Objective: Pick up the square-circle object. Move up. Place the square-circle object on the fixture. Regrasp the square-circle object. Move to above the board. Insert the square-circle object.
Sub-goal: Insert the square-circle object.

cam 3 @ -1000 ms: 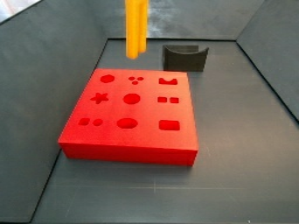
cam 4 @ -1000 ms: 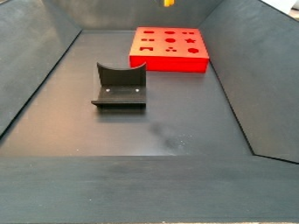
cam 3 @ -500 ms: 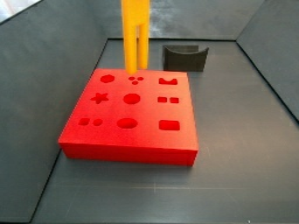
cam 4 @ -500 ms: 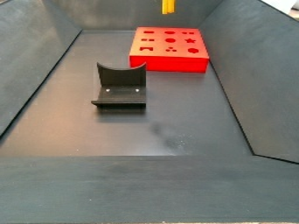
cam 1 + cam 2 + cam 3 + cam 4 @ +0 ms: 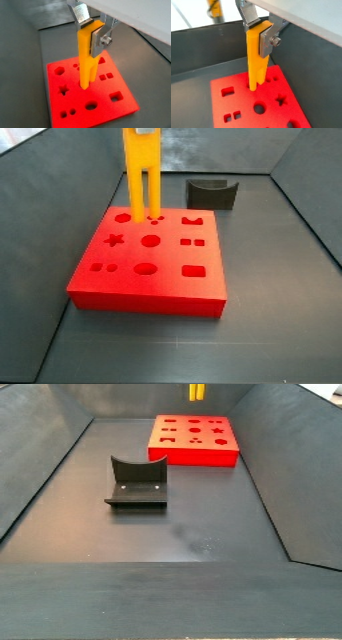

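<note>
The square-circle object [image 5: 85,55] is clamped upright between the silver fingers [image 5: 101,41] of the gripper [image 5: 259,31], which are closed on its upper part. Its lower tip is seen over the red board [image 5: 150,258], near the 12 o'clock edge in a side view. The board lies on a dark grey floor [image 5: 201,524] enclosed by sloped dark walls [image 5: 40,454]. The fixture [image 5: 135,482] stands well apart from the board.

Hand [image 5: 92,31]: flat silver finger plates, screw-fastened.
</note>
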